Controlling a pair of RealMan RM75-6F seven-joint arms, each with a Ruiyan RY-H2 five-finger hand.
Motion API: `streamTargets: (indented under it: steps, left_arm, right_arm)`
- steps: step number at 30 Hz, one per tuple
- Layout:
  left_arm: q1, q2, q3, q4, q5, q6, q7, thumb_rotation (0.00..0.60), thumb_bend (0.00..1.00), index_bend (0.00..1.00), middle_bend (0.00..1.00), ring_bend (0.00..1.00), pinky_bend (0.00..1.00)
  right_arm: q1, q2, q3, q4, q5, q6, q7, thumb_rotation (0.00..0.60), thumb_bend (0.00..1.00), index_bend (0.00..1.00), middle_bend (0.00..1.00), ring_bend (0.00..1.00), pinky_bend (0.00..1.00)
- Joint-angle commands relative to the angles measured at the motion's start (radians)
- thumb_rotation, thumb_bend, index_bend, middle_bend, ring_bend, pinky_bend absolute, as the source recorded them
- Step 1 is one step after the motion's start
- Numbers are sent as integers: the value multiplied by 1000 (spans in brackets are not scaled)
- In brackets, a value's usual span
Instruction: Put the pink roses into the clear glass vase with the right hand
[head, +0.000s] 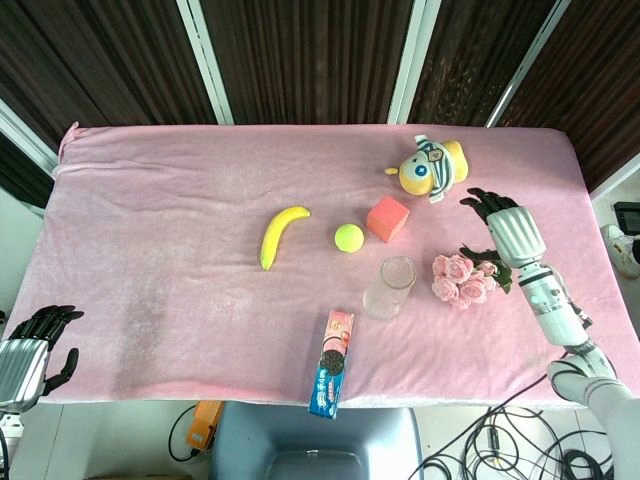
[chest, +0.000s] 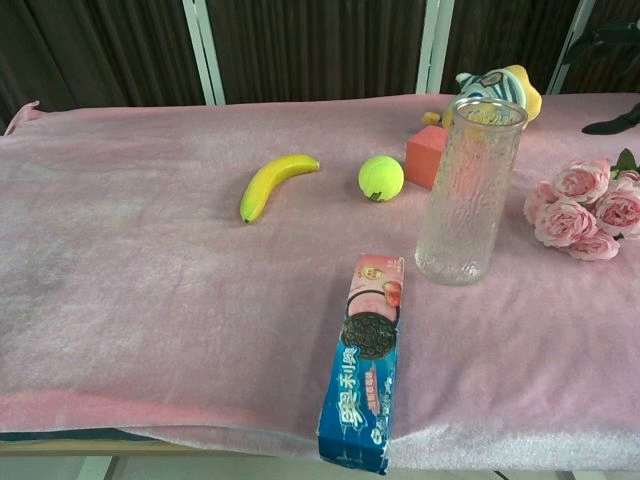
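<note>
The right hand (head: 507, 227) is hovering over the right part of the pink-clothed counter (head: 150, 220), fingers spread apart and gripping nothing. The bunch of pink roses (head: 462, 279) is lying on the cloth just below and to the left of that hand in the head view, apart from it, blooms pointing toward the tall clear glass vase (head: 388, 288), which is standing upright just beside them. Beyond lie a red cube (head: 387, 217), a green tennis ball (head: 348, 237), and a yellow banana (head: 280, 234). The left hand (head: 28, 350) is hanging off the counter's near left corner, fingers parted, empty.
</note>
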Motion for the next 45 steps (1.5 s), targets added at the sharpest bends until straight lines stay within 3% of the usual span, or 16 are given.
streamTargets:
  steps: [1,7,20,32,37,42,45]
  left_arm:
    - [-2,-1,0,-1,0,-3,2,600,477,258,210,145,297]
    - [-7,-3,0,2,0,-12,1,600,477,259,210,144,297]
    - [-6,1,-2,-2,-10,-15,0,600,477,259,210,144,297]
    - [-4,0,-3,-1,-9,-11,-1,600,477,258,210,144,297]
    - [-4,1,-3,0,-10,-10,-3,600,477,258,210,145,297]
    - [-1,3,-2,-2,-8,-5,-9,600,477,259,210,145,297]
    - [-2,3,-3,0,-8,-5,-12,600,478,259,210,145,297]
  right_arm:
    - [-45,44,-44,-47,-25,5,-18,600,253,363,279,277,443]
    - [-75,68,-97,-65,-56,-32,-33,600,253,347,279,277,442]
    - [-64,100,-131,-103,-82,-126,-44,600,185,256,278,198,357]
    - [-49,99,-167,-132,-89,-252,-52,600,186,256,278,198,359]
    - [-48,56,-176,-100,-100,-264,-46,600,184,404,307,329,491]
    - [-62,23,-176,-52,-100,-250,-64,600,209,668,513,556,683]
    - [-72,4,-169,-22,-93,-240,-93,600,318,794,612,639,745]
